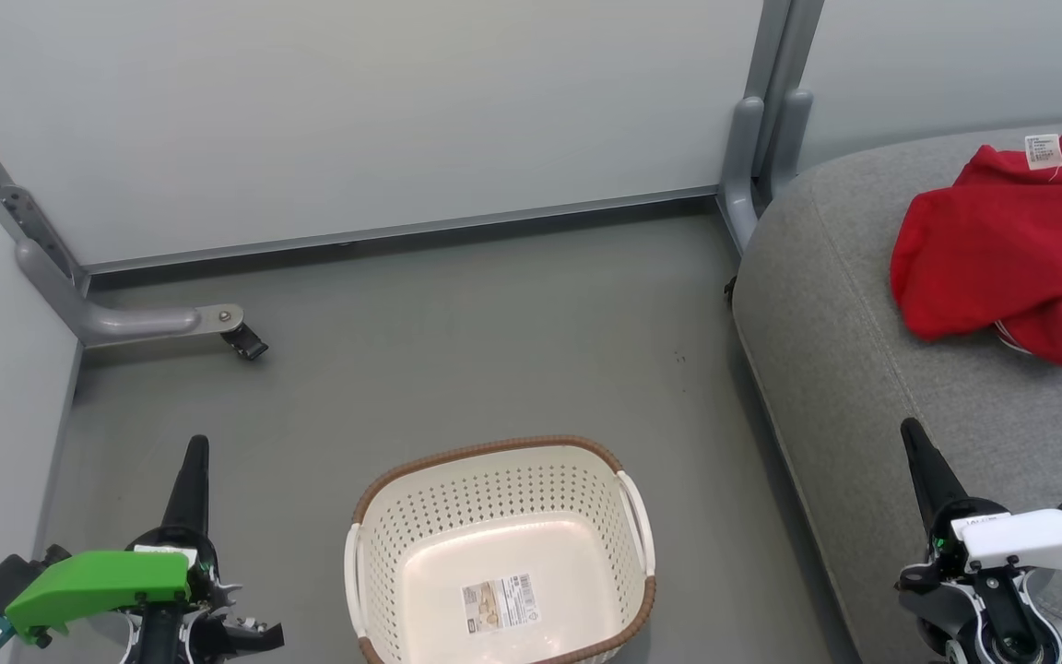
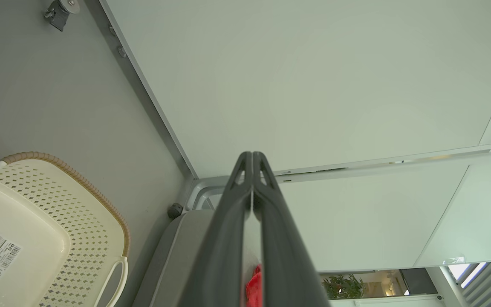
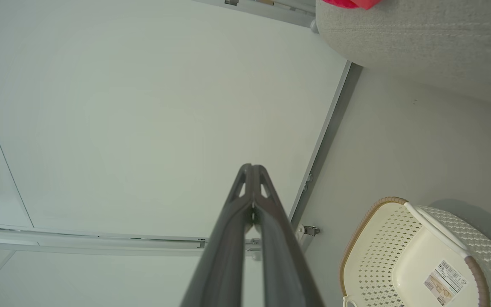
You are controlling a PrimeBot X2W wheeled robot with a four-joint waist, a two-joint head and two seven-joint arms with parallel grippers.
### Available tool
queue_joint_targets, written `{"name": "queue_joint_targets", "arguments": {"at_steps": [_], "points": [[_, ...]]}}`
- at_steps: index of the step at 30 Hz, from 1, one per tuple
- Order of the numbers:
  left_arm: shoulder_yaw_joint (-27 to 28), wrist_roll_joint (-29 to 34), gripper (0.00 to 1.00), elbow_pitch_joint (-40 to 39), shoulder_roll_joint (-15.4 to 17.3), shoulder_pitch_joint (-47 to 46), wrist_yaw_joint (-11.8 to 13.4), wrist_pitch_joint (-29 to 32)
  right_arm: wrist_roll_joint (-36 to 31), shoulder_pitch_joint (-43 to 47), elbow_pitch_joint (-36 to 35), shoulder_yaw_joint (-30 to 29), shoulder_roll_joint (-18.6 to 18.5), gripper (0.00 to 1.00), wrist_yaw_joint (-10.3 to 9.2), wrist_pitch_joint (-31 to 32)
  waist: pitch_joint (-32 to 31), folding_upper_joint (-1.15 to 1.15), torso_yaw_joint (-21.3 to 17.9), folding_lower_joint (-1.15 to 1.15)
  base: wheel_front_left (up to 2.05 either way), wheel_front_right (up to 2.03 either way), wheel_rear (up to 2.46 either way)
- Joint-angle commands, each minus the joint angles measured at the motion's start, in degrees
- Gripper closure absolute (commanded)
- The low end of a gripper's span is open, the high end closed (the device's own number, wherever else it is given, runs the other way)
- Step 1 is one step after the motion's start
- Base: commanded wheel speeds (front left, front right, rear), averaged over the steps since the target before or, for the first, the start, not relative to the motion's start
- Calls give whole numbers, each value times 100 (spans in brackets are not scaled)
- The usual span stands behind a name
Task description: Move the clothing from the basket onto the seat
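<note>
The red clothing (image 1: pixel 1015 244) lies crumpled on the grey seat (image 1: pixel 863 369) at the right, a white tag at its top and white stripes at its lower edge. On the floor at the bottom centre stands the cream basket (image 1: pixel 494 498), with nothing inside but a label on its bottom. My left gripper (image 1: pixel 196 452) is shut, to the left of the basket, holding nothing. My right gripper (image 1: pixel 914 438) is shut over the seat's front edge, below the clothing and apart from it. The wrist views show each pair of fingers (image 2: pixel 252 160) (image 3: pixel 249 170) closed tip to tip.
Pale partition walls (image 1: pixel 356 120) close the space behind and at the left. A grey metal foot with a caster (image 1: pixel 241 339) stands on the floor at the left wall, and a grey post (image 1: pixel 752 157) rises beside the seat's back corner. Grey floor (image 1: pixel 457 341) lies between basket and wall.
</note>
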Motion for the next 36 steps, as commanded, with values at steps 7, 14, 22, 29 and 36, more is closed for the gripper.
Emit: {"name": "queue_joint_targets", "arguments": {"at_steps": [7, 14, 22, 29, 36], "points": [[84, -382, 100, -56, -4, -129, -51, 107, 386, -98, 20, -29, -39, 100, -1, 105, 8, 0, -43, 0, 0, 0, 0], [138, -649, 100, -67, -10, -132, -73, 175, 672, -127, 38, -38, -41, 100, -2, 177, 16, 0, -83, 0, 0, 0, 0], [184, -898, 100, -74, -15, -128, -86, 248, 934, -150, 54, -46, -44, 100, -2, 245, 23, 0, -125, 0, 0, 0, 0], [182, -896, 100, -74, -14, -126, -82, 246, 924, -138, 53, -44, -43, 100, -2, 245, 23, 0, -125, 0, 0, 0, 0], [181, -896, 100, -74, -13, -126, -82, 246, 924, -137, 53, -44, -43, 100, -2, 244, 23, 0, -125, 0, 0, 0, 0]]}}
